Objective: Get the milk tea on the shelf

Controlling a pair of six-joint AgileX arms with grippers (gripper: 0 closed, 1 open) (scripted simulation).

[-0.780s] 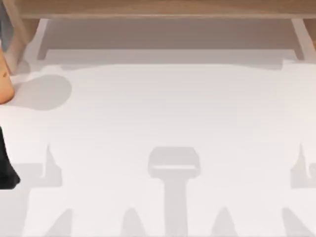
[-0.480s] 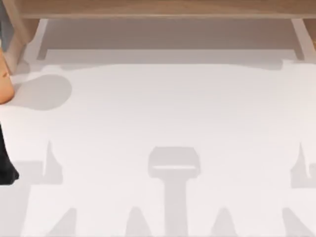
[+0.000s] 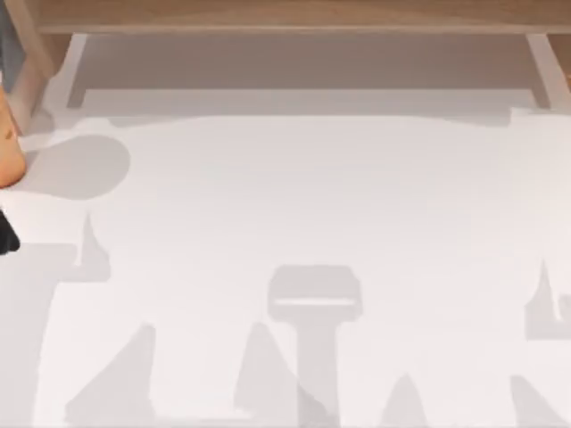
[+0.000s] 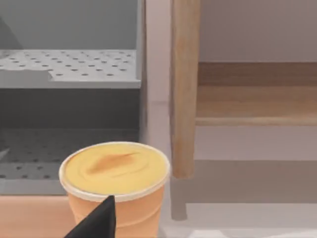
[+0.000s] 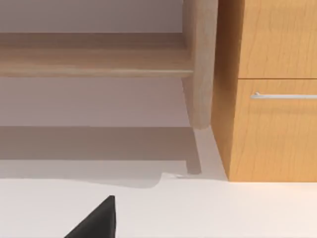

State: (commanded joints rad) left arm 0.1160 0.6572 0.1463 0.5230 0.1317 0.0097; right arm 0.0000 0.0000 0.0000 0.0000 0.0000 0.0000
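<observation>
Since the earlier top-view frames, the dark tip of the left arm at the worktop's left edge has climbed from low on that edge to a spot just below the milk tea, and the arm shadows along the near edge have stretched taller on the left.

From above, the white worktop [image 3: 294, 196] lies bare across its middle. The milk tea [image 3: 9, 147] shows as an orange-tan sliver cut by the left edge, toward the far left corner, with its round grey shadow beside it. The left pincer [image 3: 5, 234] is a small black shape on that same edge, near the cup but apart from it; whether its fingers are released or clenched cannot be told. The shelf [image 3: 294, 16] runs along the far edge, its long board spanning the width and a pale slanted post at each end.

From the left wrist, the cup stands upright close ahead, its cream top [image 4: 115, 168] round and whole, orange-tan sides below. A black fingertip [image 4: 99, 222] rises in front of the cup's lower wall; contact cannot be judged. Just beside the cup is a wooden post [image 4: 184, 84] of the shelf, with the board behind it, and a grey perforated rack [image 4: 69, 69] stands beyond the cup.

From the right wrist, one black fingertip [image 5: 99, 220] hangs over bare worktop, the state of that pincer unreadable. Ahead are the shelf board, a post, and an orange wooden cabinet [image 5: 272, 89] with a metal handle [image 5: 285, 95].
</observation>
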